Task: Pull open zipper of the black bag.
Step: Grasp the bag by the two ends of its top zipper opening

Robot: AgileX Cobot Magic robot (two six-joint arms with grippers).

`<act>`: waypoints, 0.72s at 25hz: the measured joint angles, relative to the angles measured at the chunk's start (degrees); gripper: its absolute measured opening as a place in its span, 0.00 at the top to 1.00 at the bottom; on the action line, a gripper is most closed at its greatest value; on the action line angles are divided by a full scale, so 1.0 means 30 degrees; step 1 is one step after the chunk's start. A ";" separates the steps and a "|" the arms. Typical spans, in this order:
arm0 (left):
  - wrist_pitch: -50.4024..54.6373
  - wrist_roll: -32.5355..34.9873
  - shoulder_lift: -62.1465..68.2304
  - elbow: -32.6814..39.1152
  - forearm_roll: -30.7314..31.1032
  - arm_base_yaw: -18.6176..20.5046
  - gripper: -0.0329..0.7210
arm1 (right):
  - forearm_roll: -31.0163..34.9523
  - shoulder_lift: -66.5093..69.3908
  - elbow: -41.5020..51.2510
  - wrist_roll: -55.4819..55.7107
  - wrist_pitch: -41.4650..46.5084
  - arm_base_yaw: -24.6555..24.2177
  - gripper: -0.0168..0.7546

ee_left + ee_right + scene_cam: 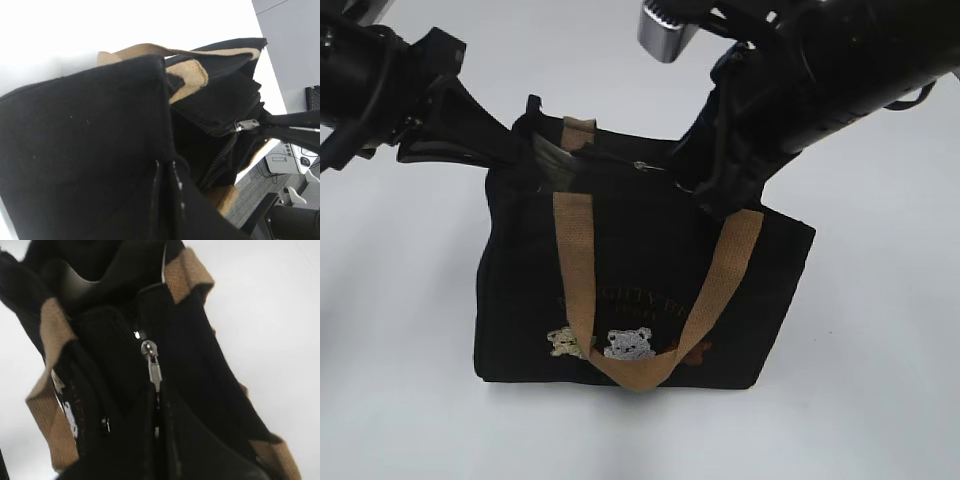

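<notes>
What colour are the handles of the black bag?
Tan; the handles show best in the exterior view.

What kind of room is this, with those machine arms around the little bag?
Probably a lab or office work area. A black bag sits alone on a plain white table, and the left wrist view shows a grey partition and white desk equipment behind it.

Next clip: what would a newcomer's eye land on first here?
The black bag at table centre, its tan webbing handle looping down the front over small embroidered bears. Two black arms crowd its top edge: the left tool shut on the bag's left end, the right tool shut on the silver zipper pull. In the left wrist view, the zipper looks partly parted.
</notes>
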 joint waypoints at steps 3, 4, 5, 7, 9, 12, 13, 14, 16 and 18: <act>0.0020 0.0000 -0.0039 0.0000 0.0000 0.0000 0.96 | -0.2198 -0.0319 0.0000 0.2292 0.1016 -0.0326 0.98; 0.0020 0.0000 -0.0039 0.0000 0.0000 0.0000 0.96 | -0.2858 -0.0416 0.0000 0.3098 0.1450 -0.0626 0.98; 0.0002 0.0000 -0.0039 0.0000 0.0000 0.0000 0.96 | -0.3316 -0.0497 0.0000 0.3741 0.1879 -0.0951 0.98; -0.0045 0.0000 -0.0039 0.0000 -0.0016 0.0000 0.96 | -0.3959 -0.0635 0.0000 0.4841 0.2540 -0.1865 0.98; -0.0024 0.0000 -0.0039 0.0000 0.0002 0.0000 0.96 | -0.4355 -0.0799 0.0000 0.5331 0.3230 -0.2721 0.98; -0.0009 0.0000 -0.0039 0.0000 0.0002 0.0000 0.96 | -0.4531 -0.0860 0.0000 0.5768 0.4202 -0.3870 0.98; 0.0012 0.0000 -0.0039 0.0000 0.0002 0.0000 0.96 | -0.4581 -0.0860 0.0000 0.5956 0.4398 -0.4244 0.98; 0.0012 0.0000 -0.0039 0.0000 0.0002 0.0000 0.96 | -0.4602 -0.0860 0.0000 0.6105 0.4635 -0.4590 0.98; 0.0012 0.0000 -0.0039 0.0000 0.0002 0.0000 0.96 | -0.4620 -0.0860 0.0000 0.6236 0.4956 -0.5029 0.98; 0.0012 0.0000 -0.0039 0.0000 0.0002 0.0000 0.96 | -0.4620 -0.0860 0.0000 0.6335 0.5041 -0.5178 0.98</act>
